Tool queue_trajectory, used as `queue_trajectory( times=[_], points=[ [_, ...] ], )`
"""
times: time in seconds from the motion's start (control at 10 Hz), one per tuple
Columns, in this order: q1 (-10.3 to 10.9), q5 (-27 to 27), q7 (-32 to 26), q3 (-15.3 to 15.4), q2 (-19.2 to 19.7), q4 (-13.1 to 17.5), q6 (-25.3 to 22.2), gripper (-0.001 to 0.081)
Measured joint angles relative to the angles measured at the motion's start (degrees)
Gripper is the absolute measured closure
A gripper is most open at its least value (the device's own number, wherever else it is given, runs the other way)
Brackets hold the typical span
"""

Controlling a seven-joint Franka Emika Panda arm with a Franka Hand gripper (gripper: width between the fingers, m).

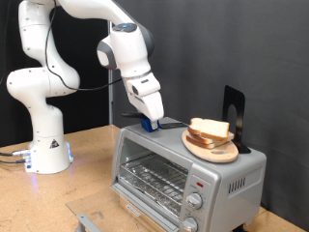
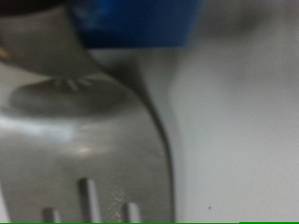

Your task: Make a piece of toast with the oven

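The gripper [image 1: 150,120] is lowered onto the top of the oven [image 1: 183,174], near that top's rear edge at the exterior view's left; its fingers [image 1: 149,122] meet the metal, and whether they are spread or closed on something cannot be told. The wrist view is filled by a blurred, slotted metal blade, apparently a spatula [image 2: 79,140], lying on the pale oven top beside the blue block on its handle — contact with the fingers is not resolved. On the same top, toward its right edge, a wooden plate [image 1: 212,149] carries a stack of bread slices [image 1: 210,130]; a single piece of toast cannot be separated from them here. A dark stand [image 1: 235,114] rises behind the plate. The oven door is open, and only the wire rack shows inside. Risk: the thin blade lies flat on smooth metal — a shallow pinch could slip, or a sweep toward the plate could push it off the right edge.
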Motion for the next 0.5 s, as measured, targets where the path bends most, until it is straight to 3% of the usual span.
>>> queue_trajectory(
  times=[0.1, 0.2, 0.3, 0.5],
  points=[
    [0.0, 0.0, 0.0, 0.0, 0.0, 0.0, 0.0, 0.0271],
    [0.0, 0.0, 0.1, 0.1, 0.0, 0.0, 0.0, 0.0271],
    [0.0, 0.0, 0.1, 0.1, 0.0, 0.0, 0.0, 0.0421],
    [0.0, 0.0, 0.1, 0.1, 0.0, 0.0, 0.0, 0.0416]
  ],
)
